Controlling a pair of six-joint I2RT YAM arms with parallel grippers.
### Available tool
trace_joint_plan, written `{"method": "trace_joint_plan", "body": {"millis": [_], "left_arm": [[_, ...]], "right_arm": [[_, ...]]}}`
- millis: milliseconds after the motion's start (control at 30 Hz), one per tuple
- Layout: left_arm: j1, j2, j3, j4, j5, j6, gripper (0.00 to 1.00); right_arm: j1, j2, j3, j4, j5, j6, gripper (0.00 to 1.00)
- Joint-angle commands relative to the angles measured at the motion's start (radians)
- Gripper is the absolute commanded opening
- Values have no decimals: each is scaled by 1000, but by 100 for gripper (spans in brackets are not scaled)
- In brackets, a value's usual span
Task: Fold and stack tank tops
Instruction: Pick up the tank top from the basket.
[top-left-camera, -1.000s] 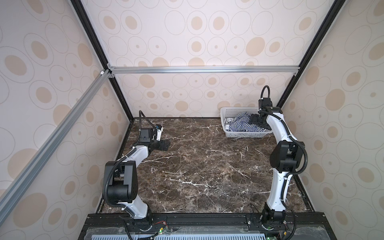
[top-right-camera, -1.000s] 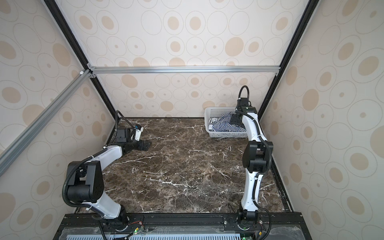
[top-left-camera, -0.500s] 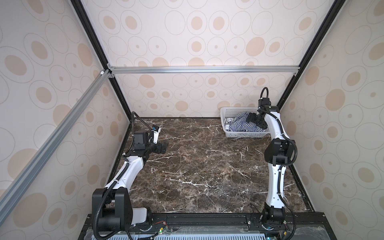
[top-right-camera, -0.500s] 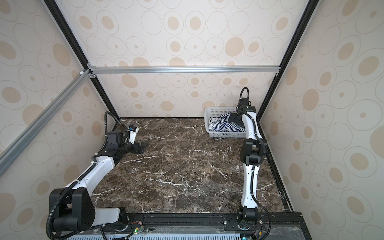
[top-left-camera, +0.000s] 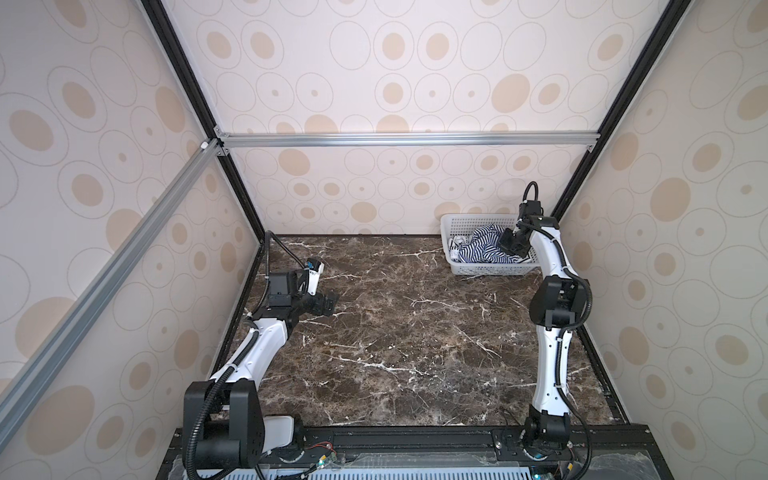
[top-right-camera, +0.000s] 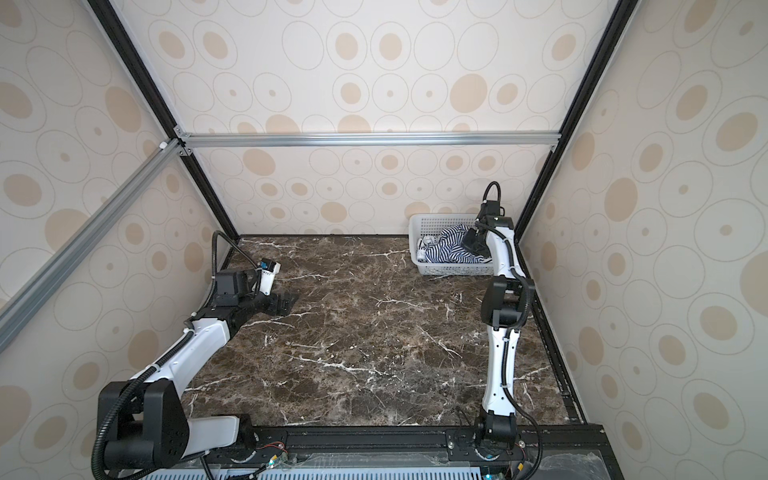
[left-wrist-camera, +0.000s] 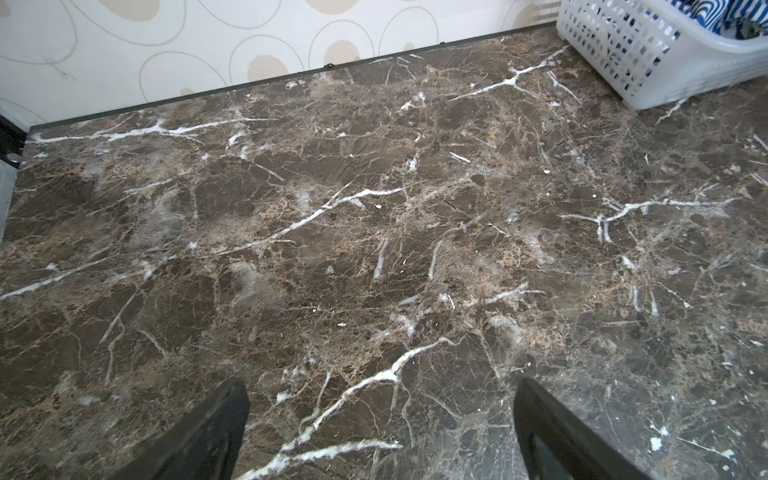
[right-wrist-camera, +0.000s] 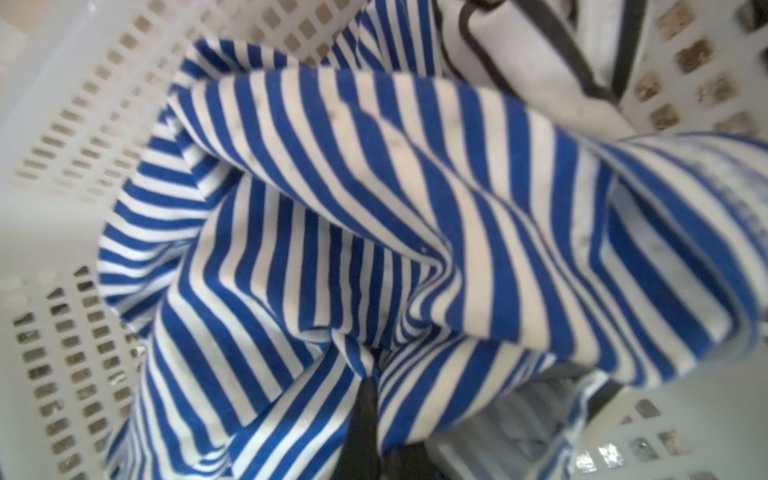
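The left gripper (top-left-camera: 330, 301) hangs spread wide and empty over the left side of the table (top-left-camera: 415, 332). In the far right corner stands the basket (top-left-camera: 478, 218), with both tops crumpled inside. The white top (top-left-camera: 458, 241) lies at its left end, and the blue-striped top (top-left-camera: 478, 251) fills most of the rest. The right gripper (top-left-camera: 512, 245) reaches into the basket, clenched on a fold of the blue-striped top.

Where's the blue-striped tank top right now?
In both top views the blue-striped tank top lies bunched in the white basket at the far right corner of the table, beside the white tank top, with the right gripper shut on it.
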Motion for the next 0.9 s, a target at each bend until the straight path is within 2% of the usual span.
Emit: {"method": "trace_joint_plan", "body": {"millis": [0, 133, 200, 267, 367, 467, 567, 667, 800, 867], "left_arm": [[-5, -17, 15, 9, 22, 12, 99], [-5, -20, 25, 10, 43, 9, 99], [-5, -21, 26, 1, 73, 17, 99], [-5, -24, 14, 9, 128, 26, 99], [-5, -38, -8, 31, 154, 29, 99], [-7, -42, -8, 35, 145, 29, 99], [-6, -44, 1, 32, 141, 30, 99], [-8, -45, 1, 36, 139, 23, 99], [-6, -41, -8, 43, 136, 21, 99], [-7, -38, -8, 44, 134, 23, 99]], "right_arm": [[0, -109, -40, 9, -42, 7, 0], [2, -264, -139, 65, -69, 18, 0], [1, -375, -255, 144, -122, 28, 0], [-14, -452, -403, 260, -229, 93, 0], [-2, -569, -552, 341, -256, 98, 0], [6, -687, -731, 478, -289, 157, 0], [27, -804, -855, 547, -255, 171, 0], [75, -929, -937, 553, -154, 130, 0], [184, -1086, -954, 521, -2, 28, 0], [228, -1151, -940, 495, 34, -3, 0]]}}
